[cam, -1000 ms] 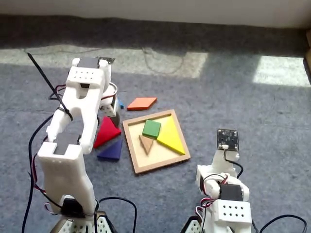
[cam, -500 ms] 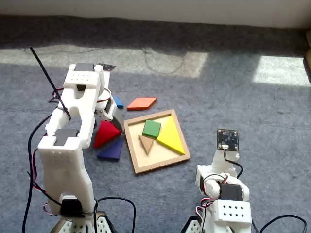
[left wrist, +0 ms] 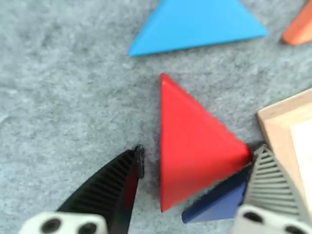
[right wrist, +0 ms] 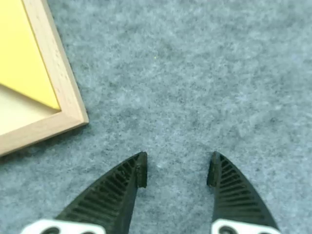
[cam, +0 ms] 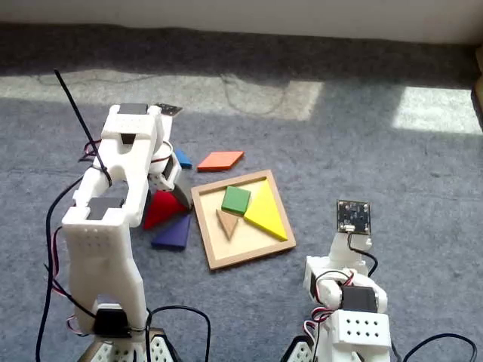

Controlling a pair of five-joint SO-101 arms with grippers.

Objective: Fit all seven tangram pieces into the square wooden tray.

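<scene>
The square wooden tray [cam: 278, 247] lies mid-carpet and holds a green square [cam: 235, 199], a yellow triangle [cam: 267, 213] and a small tan triangle [cam: 226, 223]. To its left lie a red triangle [cam: 163, 210], a dark blue piece [cam: 173, 234], a light blue triangle [cam: 183, 159] and an orange parallelogram [cam: 220, 160]. My left gripper [left wrist: 200, 158] is open low over the red triangle [left wrist: 192, 144], one finger on each side, with the dark blue piece [left wrist: 217, 201] beside it. My right gripper [right wrist: 176, 169] is open over bare carpet near the tray corner [right wrist: 73, 114].
Grey carpet all around. The left arm [cam: 113, 196] stretches over the loose pieces left of the tray. The right arm [cam: 347, 302] sits folded near the front right. Open carpet lies right of and behind the tray.
The left arm has lowered over the red triangle. The right arm has not moved.
</scene>
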